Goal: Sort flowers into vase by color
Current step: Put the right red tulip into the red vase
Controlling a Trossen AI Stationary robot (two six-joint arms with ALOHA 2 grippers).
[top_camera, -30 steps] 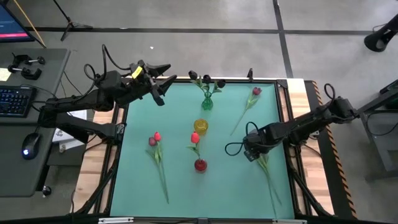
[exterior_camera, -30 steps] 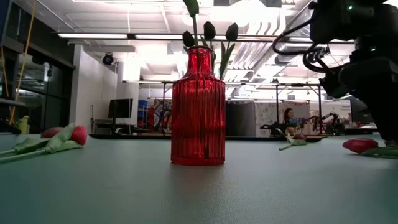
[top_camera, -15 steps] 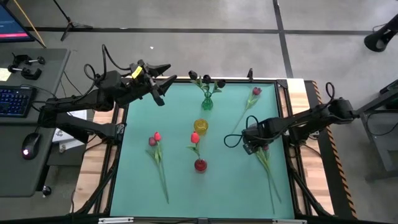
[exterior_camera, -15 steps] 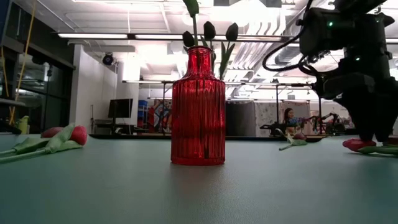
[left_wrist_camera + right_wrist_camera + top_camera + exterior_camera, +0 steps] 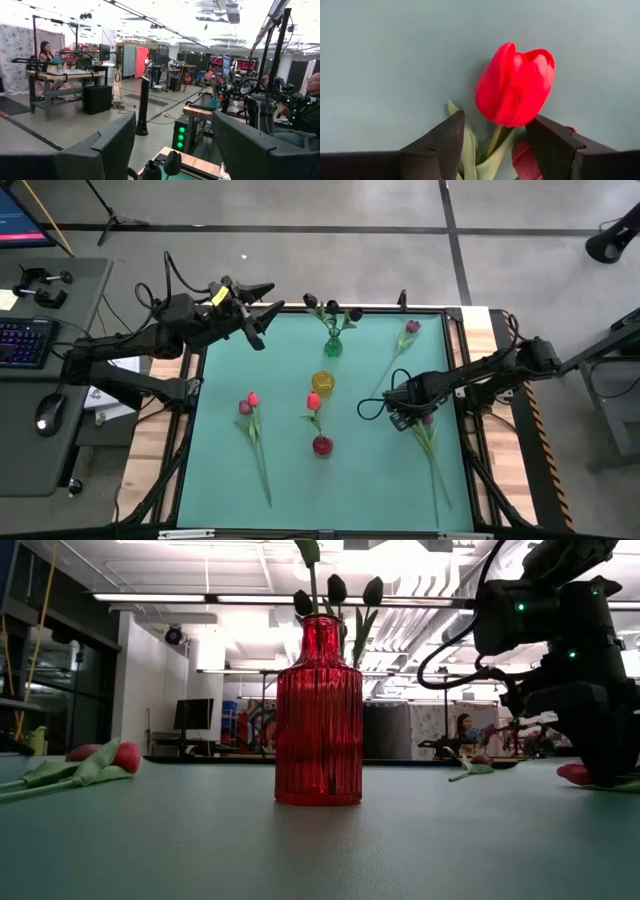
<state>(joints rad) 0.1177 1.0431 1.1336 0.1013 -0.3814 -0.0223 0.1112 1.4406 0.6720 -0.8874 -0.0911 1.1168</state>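
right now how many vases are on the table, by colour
red vase: 1
yellow vase: 1
green vase: 1
total: 3

My right gripper point(image 5: 403, 417) sits low over the green desk point(image 5: 285, 370), jaws right above a tulip point(image 5: 430, 442) whose stem trails away behind them. My left gripper point(image 5: 258, 320) waits at the desk's far corner.

Glossy ribbed glass red vase point(image 5: 318, 712) on smooth matt table point(image 5: 200, 840).
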